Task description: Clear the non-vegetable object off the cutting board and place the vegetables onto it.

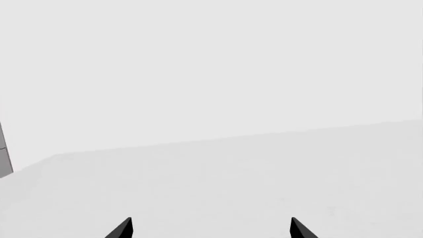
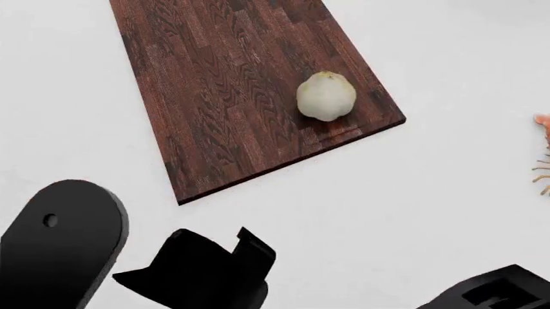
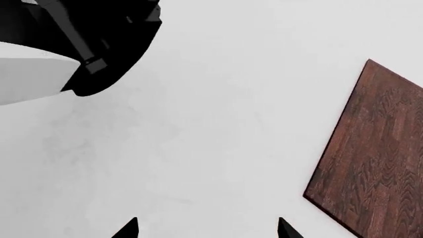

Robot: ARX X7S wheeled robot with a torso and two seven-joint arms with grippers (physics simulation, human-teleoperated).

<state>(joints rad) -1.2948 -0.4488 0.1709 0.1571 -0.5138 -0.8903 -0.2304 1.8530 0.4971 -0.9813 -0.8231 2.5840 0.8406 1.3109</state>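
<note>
On the table [image 2: 413, 212], the cutting board [image 2: 241, 96] lies slanted toward the left and far side of the head view. The bulb [image 2: 326, 96] sits on the board near its right near corner. The shrimp [image 2: 544, 154] lies off the board, well apart to its right, at the view's edge.

We're looking at flat, bright, even light across all three views, with no single source we can pick out. The white table [image 2: 447, 212] renders almost shadeless, with faint mottled grey patches in the right wrist view. The cutting board [image 2: 241, 90] stays crisp, its grain sharp right to the edges, and it casts hardly any shadow. The pale bulb [image 2: 326, 95] shows soft shading on its near side, no glare. The left wrist view is washed out, nearly white throughout. We see no blur and no bending at the frame edges; black robot parts read as solid silhouettes.
</note>
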